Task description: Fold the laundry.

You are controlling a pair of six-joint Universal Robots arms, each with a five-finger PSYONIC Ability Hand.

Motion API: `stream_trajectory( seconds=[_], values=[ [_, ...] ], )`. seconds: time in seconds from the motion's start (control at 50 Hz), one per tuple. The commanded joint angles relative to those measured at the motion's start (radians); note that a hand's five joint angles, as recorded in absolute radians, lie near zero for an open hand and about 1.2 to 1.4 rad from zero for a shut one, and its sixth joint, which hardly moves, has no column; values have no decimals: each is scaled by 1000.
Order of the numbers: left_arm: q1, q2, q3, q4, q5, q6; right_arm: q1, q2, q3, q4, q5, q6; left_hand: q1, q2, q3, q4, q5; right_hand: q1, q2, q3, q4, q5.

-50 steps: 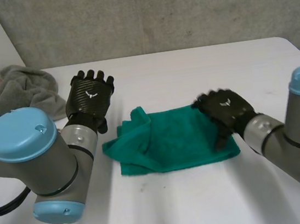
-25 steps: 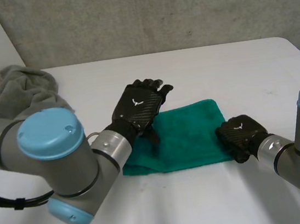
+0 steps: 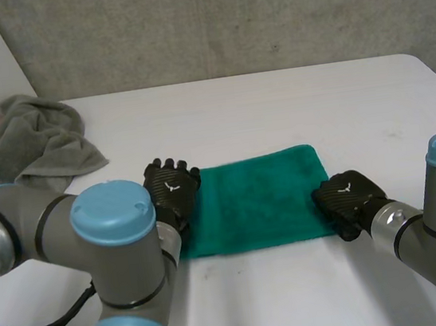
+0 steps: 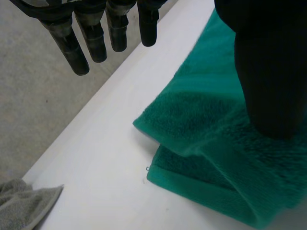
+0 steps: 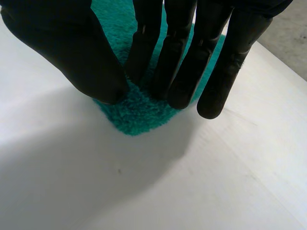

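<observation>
A green towel (image 3: 259, 198) lies folded into a flat rectangle on a white desk (image 3: 275, 107), seen from above and behind a two-armed robot. Everything else is placed from this towel.

The left robot hand (image 3: 171, 193) sits at the towel's left edge, back of the hand upward. In the left wrist view its fingers (image 4: 79, 45) are straight and spread, hanging above bare desk (image 4: 96, 158) just off the towel's corner and holding nothing. Its thumb (image 4: 266, 72) is over the top layer of the green towel (image 4: 201, 110); whether it touches the cloth cannot be told. That view shows two layers at this corner, the upper one set back a little from the lower.

The right robot hand (image 3: 347, 198) is at the towel's near right corner. In the right wrist view the thumb (image 5: 72, 43) and the fingers (image 5: 180, 72) come together on that corner of the green towel (image 5: 139, 112), pinching the pile between them. Pale desk (image 5: 192, 182) lies just past the corner.

Well to the left of the green towel and farther back, a grey towel (image 3: 38, 142) lies crumpled near the desk's edge; a bit of it (image 4: 24, 206) also shows in the left wrist view. Beyond the towel, behind the desk, stands a grey concrete wall (image 3: 223, 17).
</observation>
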Motion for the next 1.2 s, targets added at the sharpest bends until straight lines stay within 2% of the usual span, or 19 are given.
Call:
stream_trajectory(
  seconds=[0.02, 0.12, 0.22, 0.26, 0.34, 0.42, 0.5, 0.58, 0.62, 0.64, 0.72, 0.74, 0.78, 0.8, 0.84, 0.92, 0.96, 1.06, 1.2],
  values=[
    [-13, 43, -36, -19, 2, -6, -1, -21, -3, -13, 71, -11, 6, -2, -10, -5, -20, 427, 227, 213, 207, 225],
    [-3, 130, -79, -26, 6, -9, -5, -76, -21, -7, 117, -73, 3, -5, -13, -8, -23, 427, 227, 213, 207, 225],
    [56, 253, -134, -17, 14, -11, 18, -110, -66, -7, 152, -195, -9, -17, -24, -20, -35, 427, 227, 213, 207, 225],
    [76, 277, -142, -17, 14, -12, 47, -117, -92, -8, 151, -218, -9, -17, -24, -20, -35, 427, 227, 213, 207, 225],
    [113, 311, -148, -17, 18, -37, 194, -113, -175, -10, 146, -241, -9, -17, -24, -20, -35, 427, 227, 213, 207, 225],
    [158, 334, -152, -26, 22, -75, 340, -96, -224, -37, 105, -245, -12, -20, -27, -23, -38, 427, 227, 213, 207, 225],
    [217, 362, -174, -26, 23, -121, 455, -10, -232, -102, -48, -239, -18, -26, -33, -28, -44, 427, 227, 213, 207, 225],
    [257, 380, -205, -23, 40, -178, 504, 68, -238, -99, -153, -245, -18, -26, -33, -28, -44, 427, 227, 213, 207, 225],
    [256, 379, -206, -28, 60, -189, 502, 87, -248, -91, -140, -236, -18, -26, -33, -28, -44, 427, 227, 213, 207, 225],
    [256, 377, -208, -28, 71, -193, 498, 91, -255, -86, -126, -226, -18, -26, -33, -28, -44, 427, 227, 213, 207, 225],
    [253, 371, -212, -28, 126, -202, 450, 55, -248, -93, 18, -71, -18, -26, -33, -28, -44, -662, -861, -876, -881, -863],
    [251, 373, -217, -28, 140, -204, 388, 11, -239, -96, 75, 28, -18, -26, -33, -28, -44, -795, -995, -1009, -1014, -997],
    [251, 374, -220, -28, 147, -202, 276, -54, -216, -94, 109, 134, -18, -26, -33, -28, -44, -795, -995, -1009, -1014, -997],
    [250, 374, -220, -28, 149, -202, 180, -98, -189, -94, 102, 206, -18, -26, -33, -28, -44, -795, -995, -1009, -1014, -997],
    [248, 370, -223, -26, 150, -202, 86, -131, -158, -91, 69, 265, -18, -26, -33, -28, -44, -795, -995, -1009, -1014, -997],
    [238, 368, -221, -25, 152, -202, -96, -137, -83, -77, -68, 271, -15, -23, -30, -26, -41, -755, -955, -970, -975, -957],
    [233, 365, -221, -23, 152, -202, -157, -130, -36, -65, -154, 241, -18, -26, -33, -28, -44, -601, -800, -815, -820, -803],
    [230, 354, -225, -20, 150, -202, -202, -82, 43, -65, -230, 134, -15, -23, -30, -26, -41, -356, -556, -570, -576, -558],
    [208, 330, -221, -17, 150, -202, -199, -22, 78, -71, -248, -14, -15, -23, -30, -26, -41, -318, -518, -532, -537, -520]
  ],
)
